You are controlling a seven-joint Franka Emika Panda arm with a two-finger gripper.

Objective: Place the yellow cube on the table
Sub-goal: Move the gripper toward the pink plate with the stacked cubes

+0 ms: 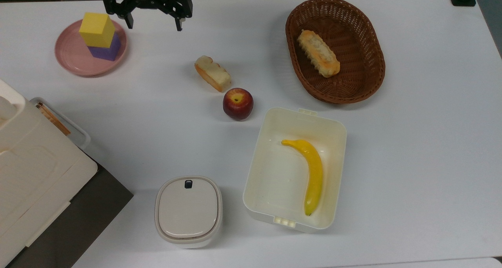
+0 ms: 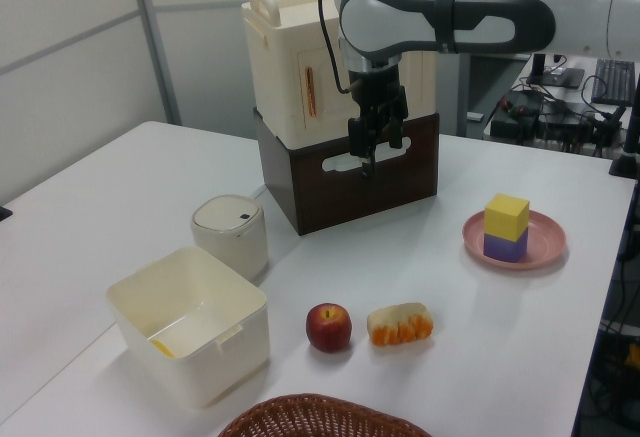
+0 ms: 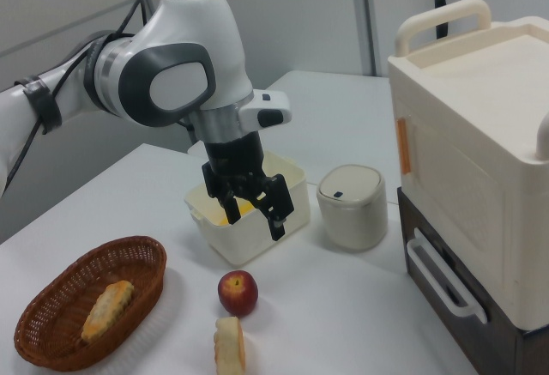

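The yellow cube [image 1: 97,29] sits atop the purple cube [image 1: 106,49], just beside the gripper [image 1: 154,24], whose fingers are spread and empty.

I've got the pink plate [image 1: 72,60] as ref, top view. Yellow cube [image 1: 96,24] sits stacked on purple cube [image 1: 106,49], both on the plate, yellow one skewed vs the purple. Gripper [image 1: 153,25] hangs just past the plate's right rim in the top view, fingers spread, holding nothing. Bread slice [image 1: 212,73] further right of the plate on the table [image 1: 423,142], apple [image 1: 238,103] just beyond it. Basket [image 1: 372,48] w/ a bread roll [image 1: 318,58] far right of the plate.
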